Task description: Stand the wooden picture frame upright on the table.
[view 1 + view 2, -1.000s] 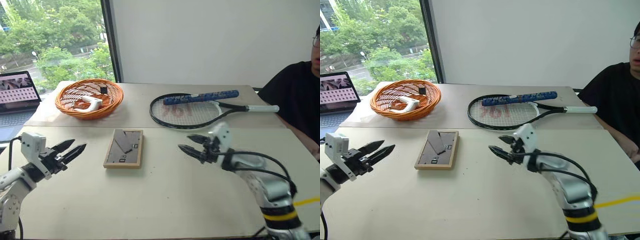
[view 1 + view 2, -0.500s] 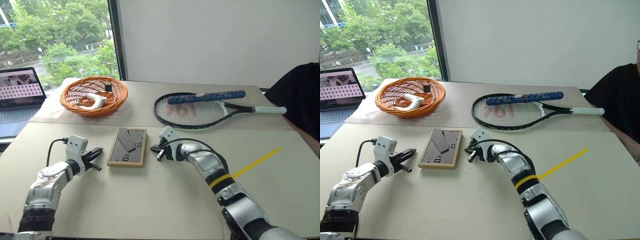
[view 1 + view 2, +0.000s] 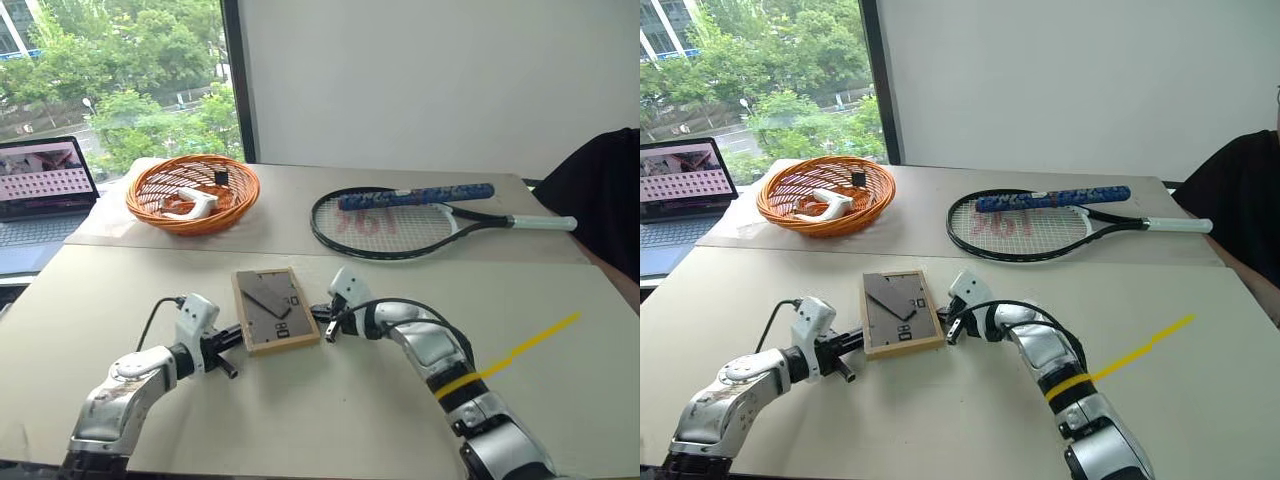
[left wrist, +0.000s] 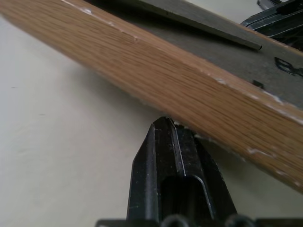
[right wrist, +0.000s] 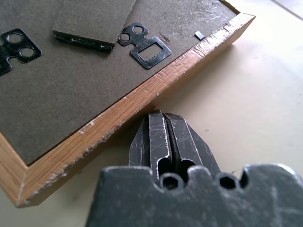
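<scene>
The wooden picture frame lies on the table just in front of its seam, dark back and easel stand facing up. It looks slightly skewed and a little raised off the surface. My left gripper is shut, its tip pressed under the frame's left wooden edge. My right gripper is also shut, with its tip against the frame's right edge. Neither gripper has the frame between its fingers.
An orange wicker basket holding a white object stands at the back left, beside an open laptop. A tennis racket lies behind the seam. A person in black sits at the right. A yellow strip runs beside my right forearm.
Both grippers went from open to shut and closed in on the frame from either side until they touch its edges. The frame has turned a little. The camera has also shifted.
</scene>
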Controlling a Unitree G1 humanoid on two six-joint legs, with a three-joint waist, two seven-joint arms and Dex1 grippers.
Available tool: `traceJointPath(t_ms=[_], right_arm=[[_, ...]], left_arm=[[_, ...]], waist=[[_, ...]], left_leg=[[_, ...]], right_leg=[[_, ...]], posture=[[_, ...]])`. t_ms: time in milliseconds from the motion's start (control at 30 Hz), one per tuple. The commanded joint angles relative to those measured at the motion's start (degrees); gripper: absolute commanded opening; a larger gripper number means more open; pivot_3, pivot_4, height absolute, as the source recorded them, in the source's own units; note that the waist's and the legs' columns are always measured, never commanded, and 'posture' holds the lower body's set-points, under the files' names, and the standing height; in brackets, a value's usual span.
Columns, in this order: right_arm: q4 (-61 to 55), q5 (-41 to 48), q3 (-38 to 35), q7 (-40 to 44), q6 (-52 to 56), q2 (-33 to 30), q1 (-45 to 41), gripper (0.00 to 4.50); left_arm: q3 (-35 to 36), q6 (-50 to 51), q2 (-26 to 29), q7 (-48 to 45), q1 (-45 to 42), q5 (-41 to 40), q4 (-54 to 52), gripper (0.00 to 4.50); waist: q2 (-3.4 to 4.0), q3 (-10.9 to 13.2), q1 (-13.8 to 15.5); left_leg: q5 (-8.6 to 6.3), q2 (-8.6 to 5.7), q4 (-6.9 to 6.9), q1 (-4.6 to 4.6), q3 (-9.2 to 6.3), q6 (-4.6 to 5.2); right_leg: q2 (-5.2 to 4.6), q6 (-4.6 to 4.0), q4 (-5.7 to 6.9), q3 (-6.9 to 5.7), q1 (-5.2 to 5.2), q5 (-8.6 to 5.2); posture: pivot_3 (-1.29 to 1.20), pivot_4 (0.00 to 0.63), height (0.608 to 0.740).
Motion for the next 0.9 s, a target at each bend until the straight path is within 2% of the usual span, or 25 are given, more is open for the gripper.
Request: traceJointPath(t_ms=[33,167,267,467,567,700,767,900], right_arm=[[-12.16,1.58,0.62,1.70,8.76,-4.51,5.91,0.04],[-23.51,3.23,-1.14,1.05,16.83,-9.88,11.24,0.04],[-28.11,5.51,-2.51,0.37,20.94,-11.46,12.59,0.04],[-32.49,9.55,-2.27,1.31,24.02,-12.77,13.15,0.04],[-28.40,6.00,-1.63,-0.17,20.66,-14.72,11.31,0.04],[-18.35,1.21,-1.21,-1.47,14.32,-17.14,5.07,0.04],[-13.41,-0.02,-0.96,-1.61,11.15,-16.67,1.79,0.04],[0.21,-1.97,0.35,-1.49,2.49,-11.26,-6.10,0.04]], left_arm=[[-1.72,2.57,0.86,-1.92,3.75,-1.59,-3.87,0.00],[-2.67,2.28,3.14,-3.55,7.41,-0.30,-4.32,0.00],[-3.31,0.89,5.28,-4.46,8.17,1.66,-2.94,0.00],[-3.42,-1.64,10.84,-5.44,3.46,6.33,5.42,0.00],[-0.98,-1.28,14.83,-5.68,2.40,7.32,8.99,0.00],[3.11,1.88,20.15,-5.93,5.80,5.71,8.29,0.00],[4.48,2.92,20.69,-5.25,6.49,5.10,7.84,0.00],[5.56,7.71,16.55,-1.52,3.25,2.10,4.98,0.00]], waist=[[0.01,-0.02,0.05],[0.08,-0.14,0.22],[0.08,-0.24,0.02],[0.17,-0.31,-0.83],[0.18,-0.33,-1.12],[0.18,-0.33,-2.78],[0.19,-0.32,-3.26],[0.24,-0.30,-3.63]], left_leg=[[0.00,0.00,0.00,0.00,0.00,0.00],[-0.01,0.00,0.01,0.07,0.00,0.00],[-0.02,-0.02,0.00,0.24,-0.01,0.00],[-0.02,-0.02,0.00,0.36,-0.07,0.01],[-0.02,-0.02,0.00,0.46,-0.09,0.01],[-0.02,-0.01,-0.05,0.68,-0.11,0.01],[-0.03,-0.01,-0.14,0.82,-0.11,0.02],[-0.02,-0.02,-0.49,0.88,-0.10,0.02]], right_leg=[[-0.01,-0.01,0.00,0.00,0.00,-0.01],[-0.02,-0.03,-0.02,0.00,0.04,-0.06],[-0.05,-0.05,-0.09,0.00,0.03,-0.16],[-0.05,0.09,-0.12,0.00,0.06,-0.25],[-0.04,0.21,-0.12,0.00,0.09,-0.31],[-0.02,-0.21,-0.11,0.03,0.10,-0.44],[-0.02,-0.22,-0.11,0.03,0.18,-0.47],[0.00,0.01,-0.11,0.03,0.16,-0.35]], posture=[[0.00,0.150,0.703],[0.00,0.150,0.703],[0.00,0.150,0.703],[0.00,0.150,0.703],[0.00,0.150,0.703],[0.00,0.150,0.703],[0.00,0.150,0.703],[0.00,0.150,0.703]])
